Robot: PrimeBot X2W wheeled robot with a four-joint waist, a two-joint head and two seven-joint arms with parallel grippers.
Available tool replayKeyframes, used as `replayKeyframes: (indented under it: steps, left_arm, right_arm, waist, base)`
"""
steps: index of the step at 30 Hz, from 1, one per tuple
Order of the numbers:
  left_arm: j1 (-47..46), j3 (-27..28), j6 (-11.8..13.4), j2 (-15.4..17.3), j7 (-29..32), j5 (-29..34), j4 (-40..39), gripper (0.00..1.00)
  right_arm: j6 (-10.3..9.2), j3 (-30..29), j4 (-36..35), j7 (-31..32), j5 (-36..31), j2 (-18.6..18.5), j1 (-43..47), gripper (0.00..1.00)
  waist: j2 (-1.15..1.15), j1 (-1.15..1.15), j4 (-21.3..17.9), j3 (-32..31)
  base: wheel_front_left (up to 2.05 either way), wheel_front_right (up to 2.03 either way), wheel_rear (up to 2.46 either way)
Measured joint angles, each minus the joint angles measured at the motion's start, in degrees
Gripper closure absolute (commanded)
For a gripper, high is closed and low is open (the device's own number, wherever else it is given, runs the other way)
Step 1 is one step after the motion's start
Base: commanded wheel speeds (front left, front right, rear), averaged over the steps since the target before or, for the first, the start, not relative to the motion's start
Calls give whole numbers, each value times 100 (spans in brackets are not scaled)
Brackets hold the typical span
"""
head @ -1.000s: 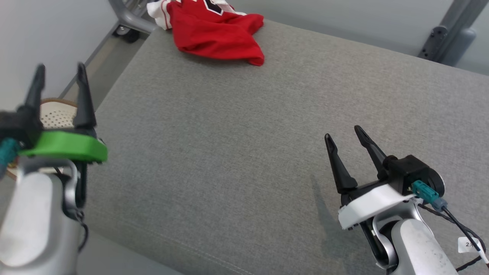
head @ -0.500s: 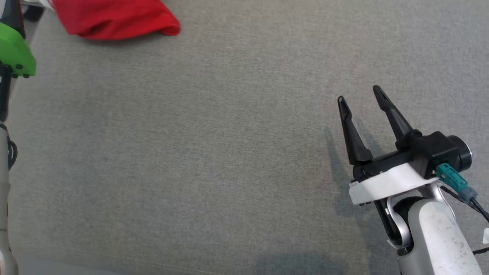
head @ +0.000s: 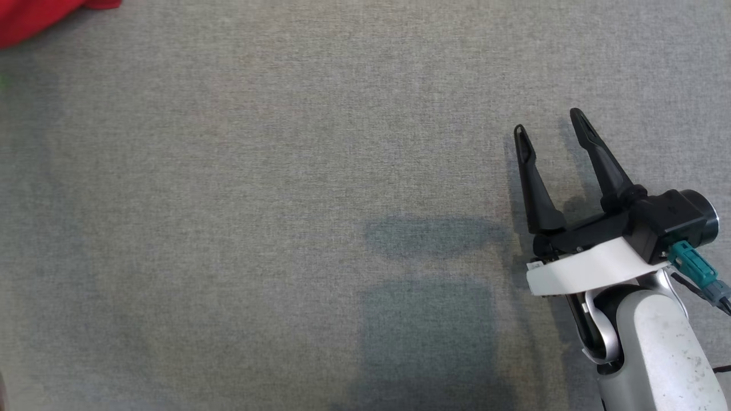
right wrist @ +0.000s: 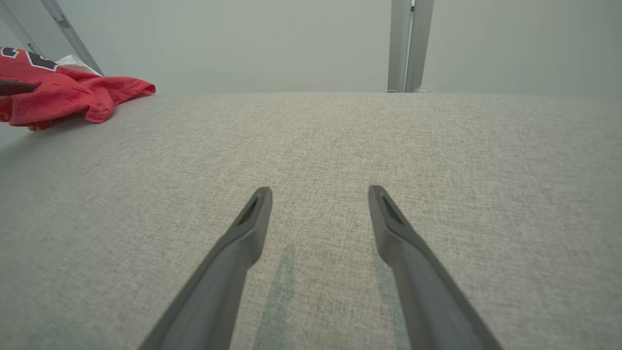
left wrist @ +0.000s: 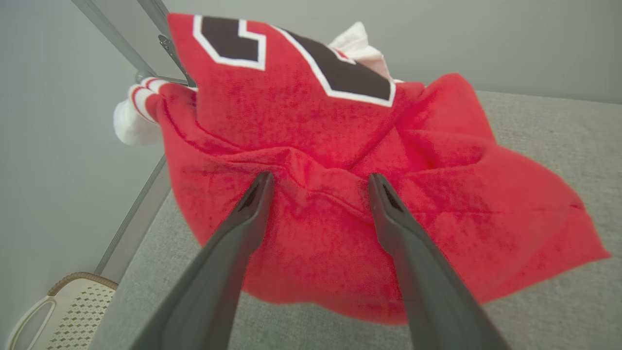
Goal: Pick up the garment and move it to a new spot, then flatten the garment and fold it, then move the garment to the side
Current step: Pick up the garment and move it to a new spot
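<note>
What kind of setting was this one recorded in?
Probably a robot test cell, not a home: a wide grey fabric-covered table, bare pale walls with metal frame posts, and a cream perforated basket beside it.

No text is showing clearly enough to read. The red garment (left wrist: 316,228) is displaying large black block shapes edged in white, crumpled and cut off, not legible as characters.
</note>
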Motion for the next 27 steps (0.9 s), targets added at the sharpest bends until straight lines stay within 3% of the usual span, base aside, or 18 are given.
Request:
replayKeyframes:
  steps: [3,4,5,7,13,27]
  left_arm:
    - [-14,20,226,18,165,11,270,0]
    - [-30,11,275,24,231,14,346,7]
    - [-37,-1,308,30,264,23,379,52]
    - [-58,-23,343,27,290,27,405,100]
    - [-25,-75,269,14,215,11,326,100]
    - [62,-659,-282,-250,-105,32,-686,100]
  right_arm:
    - [-1,-3,1,-15,2,0,-23,0]
    - [-1,-3,2,-34,16,0,-29,0]
    - [-1,-3,10,-57,27,0,-35,0]
    - [-1,-8,32,-65,43,0,-52,0]
    - [0,23,165,-170,132,1,-68,0]
    - [-1,-99,665,-476,408,2,16,0]
  waist:
    - [0,0,-138,138]
    - [0,0,-184,171]
    - [0,0,-219,193]
    - [0,0,-271,208]
    - [0,0,-264,36]
    - [0,-1,-252,-974]
  base:
    - [0,0,0]
    - [0,0,0]
    - [0,0,0]
    - [0,0,0]
    - [0,0,0]
    - [0,0,0]
